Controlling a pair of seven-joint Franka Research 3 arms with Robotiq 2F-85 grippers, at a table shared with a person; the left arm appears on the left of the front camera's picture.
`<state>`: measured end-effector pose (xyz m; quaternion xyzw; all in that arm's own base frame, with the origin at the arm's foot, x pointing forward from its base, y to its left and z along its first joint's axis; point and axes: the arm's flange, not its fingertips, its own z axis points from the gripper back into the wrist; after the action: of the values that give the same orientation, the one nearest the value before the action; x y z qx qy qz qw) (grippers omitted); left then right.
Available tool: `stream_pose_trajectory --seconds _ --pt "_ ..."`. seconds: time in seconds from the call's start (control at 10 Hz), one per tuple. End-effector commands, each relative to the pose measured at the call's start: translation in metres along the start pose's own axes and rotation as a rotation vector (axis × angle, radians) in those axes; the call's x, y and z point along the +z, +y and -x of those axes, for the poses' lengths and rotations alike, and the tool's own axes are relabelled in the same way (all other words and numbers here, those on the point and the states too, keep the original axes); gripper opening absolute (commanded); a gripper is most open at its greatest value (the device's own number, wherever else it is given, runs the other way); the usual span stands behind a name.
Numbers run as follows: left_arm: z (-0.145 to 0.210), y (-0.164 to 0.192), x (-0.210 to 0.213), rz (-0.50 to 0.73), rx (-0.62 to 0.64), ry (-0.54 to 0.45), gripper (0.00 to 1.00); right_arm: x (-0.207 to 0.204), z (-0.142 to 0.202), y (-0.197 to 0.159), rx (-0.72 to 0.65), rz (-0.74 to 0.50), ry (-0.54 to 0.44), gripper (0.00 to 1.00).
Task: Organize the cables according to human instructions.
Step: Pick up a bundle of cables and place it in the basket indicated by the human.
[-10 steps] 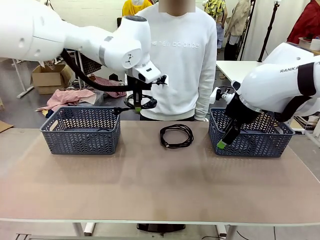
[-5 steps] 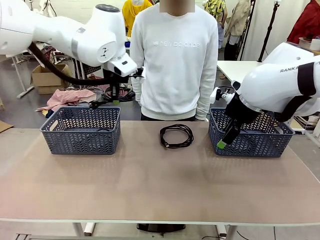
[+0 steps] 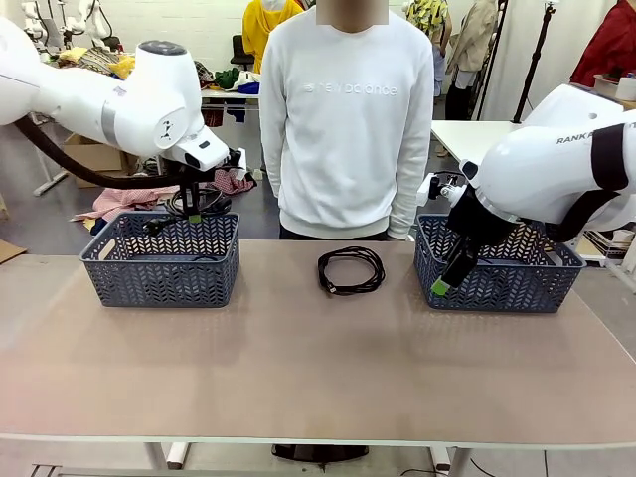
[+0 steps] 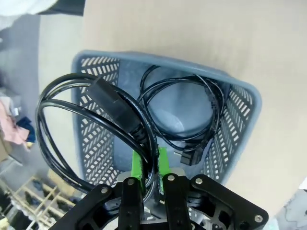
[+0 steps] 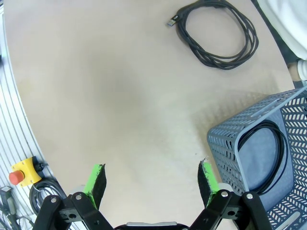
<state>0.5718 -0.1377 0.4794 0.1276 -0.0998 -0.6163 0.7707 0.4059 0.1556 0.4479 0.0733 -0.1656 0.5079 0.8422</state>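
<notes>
Left wrist view: left fingers (image 4: 137, 165) clenched on coiled thin black power cord (image 4: 113, 101), hanging directly above grey lattice plastic basket (image 4: 238, 125); right fingers (image 5: 97, 184) spread, empty.

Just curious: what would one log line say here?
left fingers: shut on cord over left basket | right fingers: open, empty | another cord: on table

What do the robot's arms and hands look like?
Both arms are white with rounded joints. The left arm trails a thick black hose; the right arm bears grey lettering and a black band. The left hand and right hand are black, two-fingered, with green pads.
</notes>
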Motion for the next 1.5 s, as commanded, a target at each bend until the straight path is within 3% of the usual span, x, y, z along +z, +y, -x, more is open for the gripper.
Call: stream_pose_trajectory --seconds 0.0,0.8,0.9,1.0,1.1,1.2,1.3,1.4 --pt "0.007 -0.005 -0.011 0.014 -0.003 -0.042 0.0 0.001 -0.001 0.0 -0.003 0.002 -0.001 1.0" --pt "0.017 -0.026 -0.029 0.066 0.009 -0.067 0.0 0.001 -0.001 0.0 -0.003 0.002 -0.001 1.0" --pt "0.016 -0.027 -0.028 0.078 0.004 -0.069 0.35 0.001 -0.001 0.0 -0.003 0.002 -0.001 1.0" --pt "0.017 -0.027 -0.026 0.085 0.009 -0.065 0.35 0.001 -0.001 0.0 -0.003 0.002 -0.001 1.0" --pt "0.018 -0.028 -0.024 0.094 0.012 -0.045 0.54 0.001 -0.001 0.0 -0.003 0.002 -0.001 1.0" --pt "0.018 -0.028 -0.019 0.103 0.014 -0.038 0.37 0.001 -0.001 0.0 -0.003 0.002 -0.001 1.0" --pt "0.018 -0.029 -0.016 0.106 0.011 -0.04 0.73 0.001 -0.001 0.0 -0.003 0.002 -0.001 1.0" --pt "0.018 -0.028 -0.015 0.111 0.016 -0.038 0.56 0.001 -0.001 0.0 -0.003 0.002 -0.001 1.0"
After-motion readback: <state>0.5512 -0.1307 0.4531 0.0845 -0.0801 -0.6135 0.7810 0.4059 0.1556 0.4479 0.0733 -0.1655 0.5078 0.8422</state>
